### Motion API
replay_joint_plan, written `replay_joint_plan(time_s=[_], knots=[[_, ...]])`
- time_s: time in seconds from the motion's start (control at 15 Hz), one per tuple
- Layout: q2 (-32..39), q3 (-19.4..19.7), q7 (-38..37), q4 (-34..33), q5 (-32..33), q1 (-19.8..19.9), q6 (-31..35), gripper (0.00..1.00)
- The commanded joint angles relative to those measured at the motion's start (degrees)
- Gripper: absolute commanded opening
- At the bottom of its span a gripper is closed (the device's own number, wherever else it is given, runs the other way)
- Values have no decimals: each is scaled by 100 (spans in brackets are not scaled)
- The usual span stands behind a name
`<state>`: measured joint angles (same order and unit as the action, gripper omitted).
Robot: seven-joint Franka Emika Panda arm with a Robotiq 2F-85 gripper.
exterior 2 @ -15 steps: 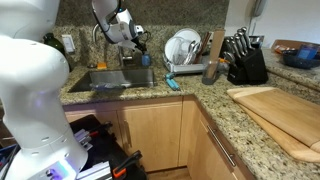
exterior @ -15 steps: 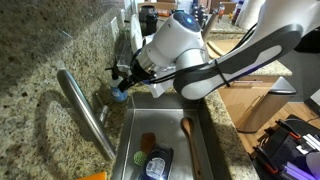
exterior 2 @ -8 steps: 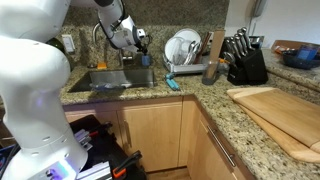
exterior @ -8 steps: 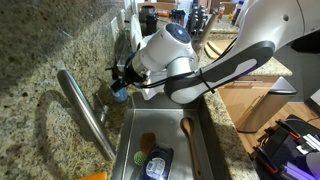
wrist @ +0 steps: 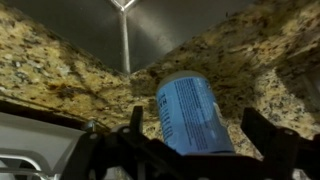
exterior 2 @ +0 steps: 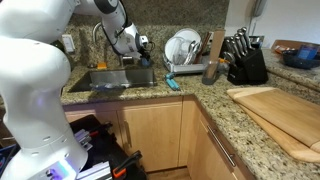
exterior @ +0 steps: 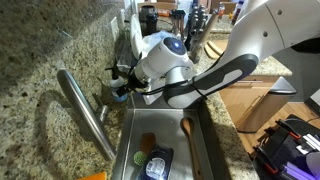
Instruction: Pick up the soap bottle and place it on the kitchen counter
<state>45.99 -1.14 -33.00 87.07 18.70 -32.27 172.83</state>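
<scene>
The soap bottle [wrist: 195, 115] stands between the jaws. In the wrist view a slim gap shows on either side of it, so they do not pinch it. The granite tabletop [wrist: 50, 60] spreads beneath and beyond the jaws, the steel sink [exterior: 165, 125] lies just beside them, and the faucet [exterior: 85, 110] is near.

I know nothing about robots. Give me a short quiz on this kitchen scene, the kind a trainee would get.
1. True or false: in the wrist view, the soap bottle is between the fingers of the gripper.
2. Which of these lies in the sink? A) a wooden spoon; B) a frying pan; C) a kettle.
3. What colour is the soap bottle?
Key: 1 true; 2 A; 3 blue.
</scene>
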Motion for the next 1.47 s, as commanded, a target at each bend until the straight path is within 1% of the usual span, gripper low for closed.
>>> replay_joint_plan(time_s=[0.0, 0.2, 0.27, 0.4, 0.53, 0.67, 0.73, 0.93, 1.0, 1.07, 1.33, 1.4], knots=[[305, -149, 703, -323, -805, 44, 279, 100], [571, -329, 1218, -641, -1280, 107, 630, 100], [288, -76, 1135, -304, -1402, -99, 416, 100], [357, -78, 1231, -365, -1547, -120, 446, 100], [356, -71, 1229, -366, -1566, -134, 445, 100], [401, -19, 1607, -445, -1364, -153, 501, 100], [502, -19, 1892, -597, -1236, -123, 508, 100], [722, -5, 2503, -799, -1086, -56, 631, 100], [794, 75, 2558, -879, -1110, -88, 718, 100], [561, -10, 2423, -626, -1313, -102, 522, 100], [604, 0, 2447, -659, -1337, -114, 535, 100], [742, -85, 2588, -789, -1271, -37, 658, 100]])
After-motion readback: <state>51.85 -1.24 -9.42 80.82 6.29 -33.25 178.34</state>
